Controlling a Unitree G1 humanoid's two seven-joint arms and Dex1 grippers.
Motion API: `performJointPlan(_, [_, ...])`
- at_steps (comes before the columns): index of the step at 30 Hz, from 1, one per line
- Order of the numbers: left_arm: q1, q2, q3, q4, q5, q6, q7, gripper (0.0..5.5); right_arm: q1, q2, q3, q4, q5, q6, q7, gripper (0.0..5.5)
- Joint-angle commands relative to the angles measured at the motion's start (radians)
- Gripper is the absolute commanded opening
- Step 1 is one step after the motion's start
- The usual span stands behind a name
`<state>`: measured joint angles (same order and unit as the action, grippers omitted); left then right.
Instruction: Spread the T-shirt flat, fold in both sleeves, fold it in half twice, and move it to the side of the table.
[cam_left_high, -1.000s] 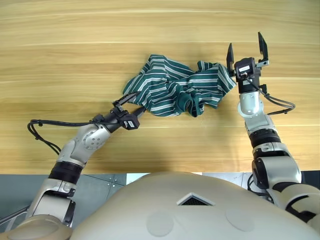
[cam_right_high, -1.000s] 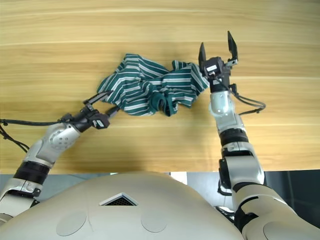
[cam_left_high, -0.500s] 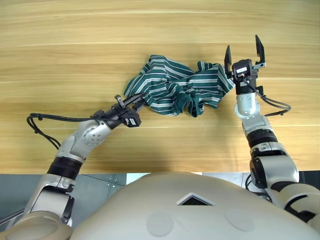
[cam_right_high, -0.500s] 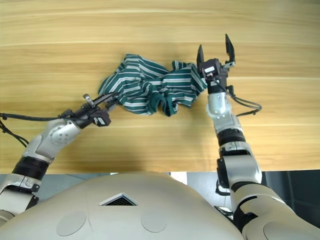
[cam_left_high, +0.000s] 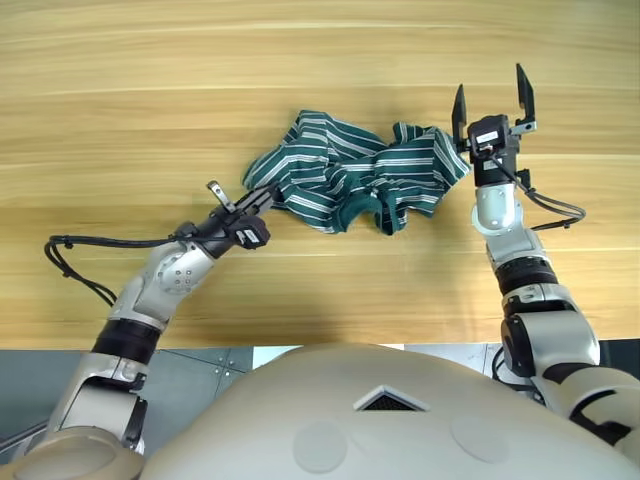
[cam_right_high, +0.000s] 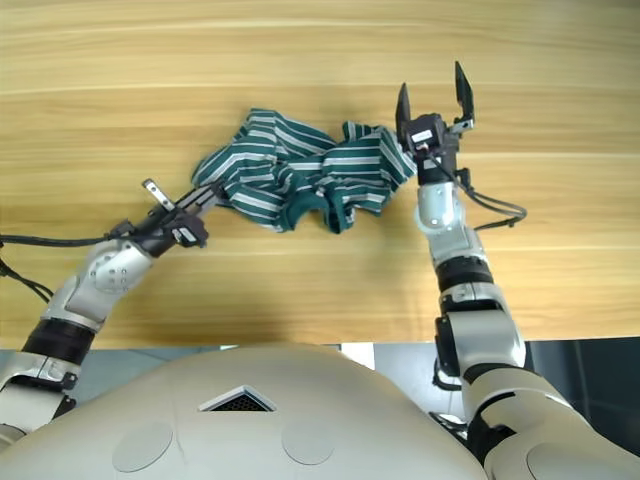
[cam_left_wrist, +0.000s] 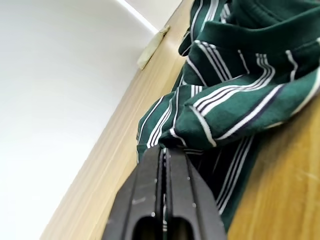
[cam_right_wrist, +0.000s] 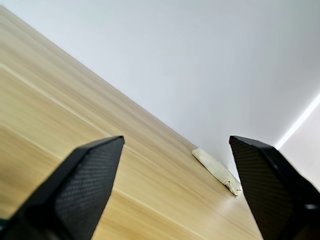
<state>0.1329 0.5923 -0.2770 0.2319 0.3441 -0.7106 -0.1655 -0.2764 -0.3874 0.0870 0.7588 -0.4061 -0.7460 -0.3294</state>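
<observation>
Since the earlier frame the left gripper (cam_left_high: 265, 196) has drawn back a little toward the robot's left, and the near left edge of the T-shirt (cam_left_high: 350, 175) has come with it. The right gripper (cam_left_high: 490, 100) has barely shifted.

The T-shirt is soft dark-green knit with thin white stripes. It lies crumpled in a wide, rumpled heap near the middle of the table (cam_left_high: 150, 80), whose top is smooth pale wood with long straight grain.

The left wrist view shows what the head views cannot. The two dark fingers (cam_left_wrist: 145, 195) are pressed together with a fold of striped cloth pinched at their tips, and the rest of the shirt bunches up beyond them. The right wrist view shows wedge-shaped fingers (cam_right_wrist: 85, 180) with a woven texture, spread wide with bare wood between them. Behind them are a plain white wall (cam_right_wrist: 200, 50) and a small tan scrap (cam_right_wrist: 217, 170) at the table's far edge.

From the head views, the right gripper stands at the shirt's right edge, its tips pointing away from the robot, past the cloth.
</observation>
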Motion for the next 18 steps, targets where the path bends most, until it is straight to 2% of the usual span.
performJointPlan(1, [0.019, -0.037, 0.021, 0.015, -0.103, -0.049, -0.018, 0.01, 0.109, -0.144, -0.016, -0.183, 0.055, -0.054, 0.158, 3.88])
performJointPlan(5, [0.028, -0.074, 0.067, -0.005, -0.198, -0.088, -0.017, 0.01, 0.381, -0.357, 0.054, -0.539, 0.179, -0.098, 0.466, 3.88])
performJointPlan(7, [0.036, -0.085, 0.090, -0.013, -0.224, -0.094, -0.015, 0.01, 0.483, -0.405, 0.101, -0.671, 0.208, -0.066, 0.575, 3.88])
performJointPlan(12, [0.012, -0.103, 0.163, 0.009, -0.256, -0.097, -0.006, 0.01, 0.554, -0.388, 0.147, -0.788, 0.160, 0.040, 0.685, 3.88])
performJointPlan(18, [0.028, -0.124, 0.219, 0.010, -0.274, -0.113, -0.007, 0.01, 0.478, -0.311, 0.216, -0.713, 0.025, 0.105, 0.710, 3.88])
